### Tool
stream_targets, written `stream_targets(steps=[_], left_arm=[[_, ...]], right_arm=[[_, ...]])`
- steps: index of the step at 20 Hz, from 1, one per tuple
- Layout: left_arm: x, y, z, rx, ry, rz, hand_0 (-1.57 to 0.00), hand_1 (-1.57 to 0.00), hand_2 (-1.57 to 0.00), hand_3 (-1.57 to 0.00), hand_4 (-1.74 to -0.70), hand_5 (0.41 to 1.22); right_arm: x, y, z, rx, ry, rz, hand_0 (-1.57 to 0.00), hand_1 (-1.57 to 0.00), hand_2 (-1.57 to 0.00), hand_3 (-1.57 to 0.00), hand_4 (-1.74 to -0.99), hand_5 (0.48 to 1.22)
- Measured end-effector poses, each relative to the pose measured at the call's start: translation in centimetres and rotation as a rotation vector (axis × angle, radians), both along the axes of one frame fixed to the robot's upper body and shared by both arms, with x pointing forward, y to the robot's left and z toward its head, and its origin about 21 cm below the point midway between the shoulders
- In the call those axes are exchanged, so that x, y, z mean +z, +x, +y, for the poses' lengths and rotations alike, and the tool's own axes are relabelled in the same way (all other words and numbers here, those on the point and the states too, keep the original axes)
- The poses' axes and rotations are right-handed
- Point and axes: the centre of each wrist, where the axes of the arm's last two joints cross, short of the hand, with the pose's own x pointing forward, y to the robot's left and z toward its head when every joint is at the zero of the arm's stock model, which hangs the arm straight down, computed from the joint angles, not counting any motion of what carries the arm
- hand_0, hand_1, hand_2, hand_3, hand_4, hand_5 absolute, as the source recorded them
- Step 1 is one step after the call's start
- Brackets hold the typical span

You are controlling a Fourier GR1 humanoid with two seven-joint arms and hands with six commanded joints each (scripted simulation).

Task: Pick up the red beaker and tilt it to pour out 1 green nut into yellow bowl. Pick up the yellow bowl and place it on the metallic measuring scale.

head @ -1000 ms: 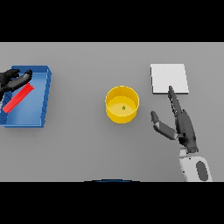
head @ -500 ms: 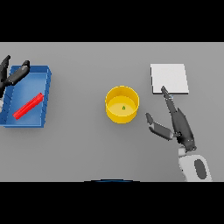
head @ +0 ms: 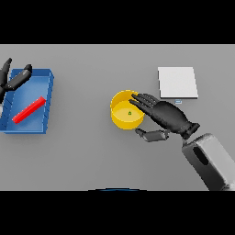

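Observation:
The yellow bowl [head: 123, 118] stands at the table's middle with a small green nut [head: 130, 112] inside. My right hand [head: 166, 116] reaches in from the right with straight fingers lying over the bowl's right rim and the thumb stretched out below the rim. The red beaker [head: 29, 109] lies on its side in the blue tray [head: 47, 106] at the left. My left hand [head: 13, 79] hovers open above the tray's far left corner. The metallic measuring scale [head: 177, 82] is a flat pale square at the upper right.
The blue tray's walls stand around the beaker at the table's left edge. A small label strip [head: 178, 102] sits at the scale's near edge.
My right hand has swung left from beside the scale onto the bowl's right rim. My left hand has let go of the beaker and lifted away to the upper left; the beaker lies in the tray.

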Motion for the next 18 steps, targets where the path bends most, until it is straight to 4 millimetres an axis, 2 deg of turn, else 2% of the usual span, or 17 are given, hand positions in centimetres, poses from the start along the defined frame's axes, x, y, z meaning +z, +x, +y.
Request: stream_targets(steps=[3,5,11,16,18], left_arm=[[-0.6,-0.1,-0.3,-0.004,-0.004,0.017,0.0,0.0,0.0,0.0,-0.71,0.682],[-0.3,0.0,-0.1,0.0,-0.009,0.005,0.0,0.0,0.0,0.0,-0.72,0.684],[-0.4,-0.1,0.3,-0.005,-0.026,-0.006,0.0,0.0,0.0,0.0,-0.72,0.686],[-0.3,-0.5,0.3,-0.002,-0.033,-0.002,0.0,0.0,0.0,0.0,-0.72,0.684],[-0.5,-0.6,0.4,0.004,-0.028,-0.001,0.0,0.0,0.0,0.0,-0.72,0.684]], right_arm=[[0.7,1.3,0.8,0.101,-0.155,-0.018,0.0,0.0,0.0,0.0,-1.213,0.705],[1.0,2.3,1.7,0.147,-0.233,-0.024,0.0,0.0,0.0,0.0,-1.212,0.705],[-0.5,4.0,4.0,0.232,-0.426,0.023,0.0,0.0,0.0,0.0,-1.226,0.702],[-0.3,5.3,5.2,0.265,-0.542,0.034,0.0,0.0,0.0,0.0,-1.266,0.72],[-0.8,5.6,5.8,0.269,-0.582,0.054,0.0,0.0,0.0,0.0,-1.275,0.735]])
